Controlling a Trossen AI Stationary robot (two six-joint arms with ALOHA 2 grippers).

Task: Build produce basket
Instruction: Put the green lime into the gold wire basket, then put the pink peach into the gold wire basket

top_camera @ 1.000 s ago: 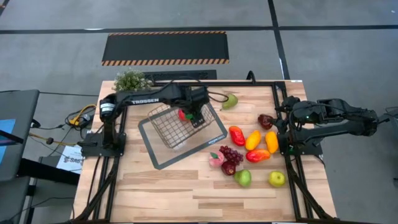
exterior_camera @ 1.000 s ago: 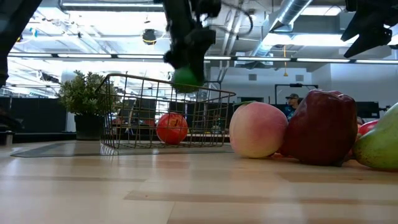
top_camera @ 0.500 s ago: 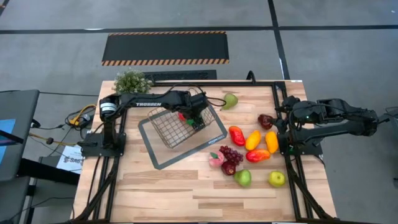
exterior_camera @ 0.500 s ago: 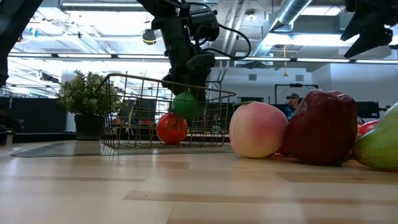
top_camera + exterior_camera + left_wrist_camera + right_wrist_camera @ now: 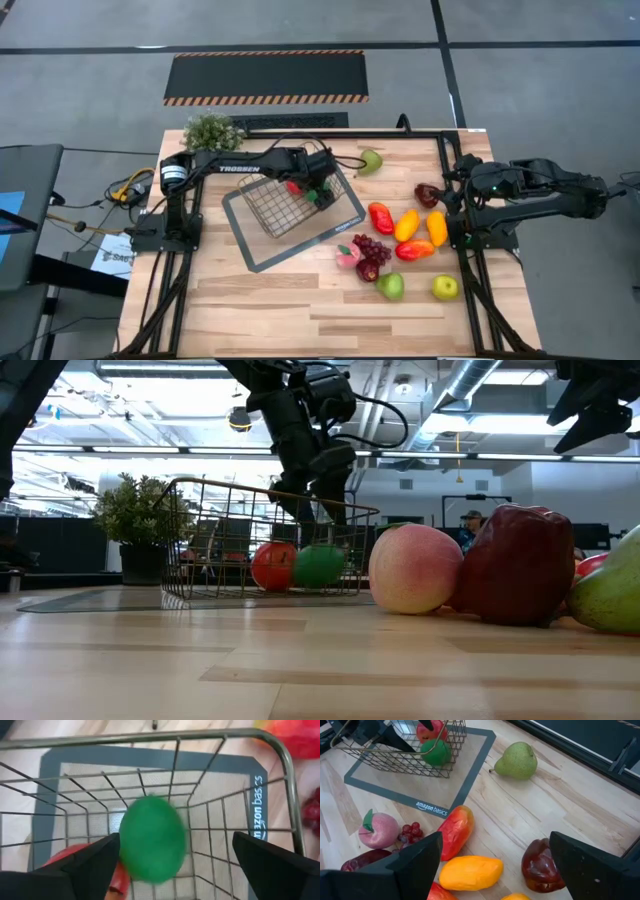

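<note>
Two pcs in basket (image 5: pixel 290 203); left claw (image 5: pixel 318 190) wide over green ball (image 5: pixel 319 565). Next: fetch peach, by the grapes.

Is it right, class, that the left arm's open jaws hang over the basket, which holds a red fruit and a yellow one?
Not quite. The second piece is the green fruit, not yellow; the low view shows it beside the red fruit in the basket. The rest stands.
</note>
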